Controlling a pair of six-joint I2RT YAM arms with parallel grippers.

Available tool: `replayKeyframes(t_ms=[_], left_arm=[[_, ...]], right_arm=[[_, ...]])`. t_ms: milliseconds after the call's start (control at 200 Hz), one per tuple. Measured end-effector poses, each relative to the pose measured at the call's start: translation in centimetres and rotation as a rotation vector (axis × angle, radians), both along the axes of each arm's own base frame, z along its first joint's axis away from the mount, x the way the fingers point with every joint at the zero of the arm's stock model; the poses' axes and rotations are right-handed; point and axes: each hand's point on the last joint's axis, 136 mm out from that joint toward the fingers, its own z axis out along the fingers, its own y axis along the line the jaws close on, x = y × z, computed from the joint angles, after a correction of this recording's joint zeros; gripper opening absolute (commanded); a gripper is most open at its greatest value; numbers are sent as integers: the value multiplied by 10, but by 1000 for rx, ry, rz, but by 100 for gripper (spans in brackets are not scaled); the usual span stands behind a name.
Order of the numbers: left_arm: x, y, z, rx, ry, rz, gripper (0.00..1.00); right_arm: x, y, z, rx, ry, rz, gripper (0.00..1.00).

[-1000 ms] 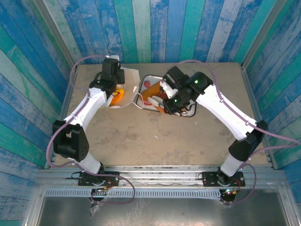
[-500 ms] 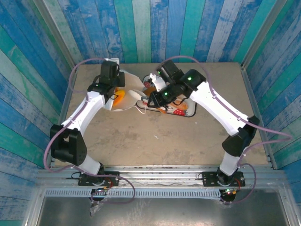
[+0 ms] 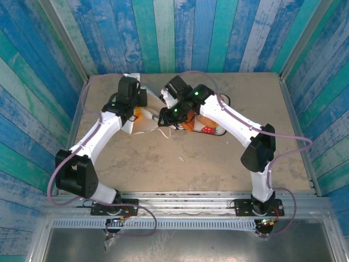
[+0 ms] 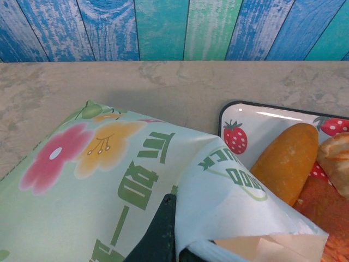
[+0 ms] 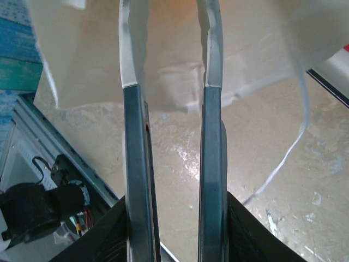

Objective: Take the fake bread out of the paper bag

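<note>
Paper is what the left hand (image 4: 180,240) has hold of. One dark finger (image 4: 162,226) shows beneath a fold of the paper bag (image 4: 109,180), with the sheet drawn tight over it, so this hand is pinching the bag's edge. The right hand (image 5: 170,33) is spread partway, its two long fingers (image 5: 136,164) parallel with a clear gap between them and nothing gripped. Their tips sit against the pale wall of the bag (image 5: 87,65) at its mouth, and a thin white cord handle (image 5: 294,136) trails over the worktop (image 5: 262,164) just beside them.

The bag is held tilted above the worktop (image 3: 180,169), whitish, printed with pink and yellow flowers and green lettering. Its open end faces the strawberry-patterned tray (image 4: 256,123), which sits just beside it. Some of the fake bread (image 3: 140,113) shows as an orange patch inside the bag from above. More pieces lie in the tray, among them a long golden roll (image 4: 286,164) with darker, rougher ones to its right.

From above, the left arm reaches forward from its base, elbow bent, with its hand (image 3: 136,109) over the bag's (image 3: 143,124) far side. The right arm leans far across to the left, passing over the tray (image 3: 217,131), its hand (image 3: 162,117) well above the worktop at the bag's opening
</note>
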Motion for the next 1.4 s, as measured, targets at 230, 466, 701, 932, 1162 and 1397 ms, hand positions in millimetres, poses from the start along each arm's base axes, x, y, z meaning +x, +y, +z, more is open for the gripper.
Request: replayKeyframes(t_ms=[230, 466, 701, 932, 1162, 1397], left_arm=[[-20, -2, 8, -34, -19, -38, 2], [-32, -6, 13, -75, -38, -68, 3], [-32, -10, 10, -104, -42, -80, 3], [-33, -16, 6, -137, -38, -93, 3], [-37, -23, 3, -151, -25, -118, 3], [-37, -24, 2, -153, -23, -123, 3]], right_arm=[[10, 13, -19, 17, 34, -39, 42], [14, 19, -26, 39, 50, -73, 46], [10, 17, -42, 14, 85, -88, 49], [11, 17, -53, -2, 97, -102, 49], [14, 20, -90, -51, 147, -113, 51], [18, 28, -95, -25, 158, -119, 53]])
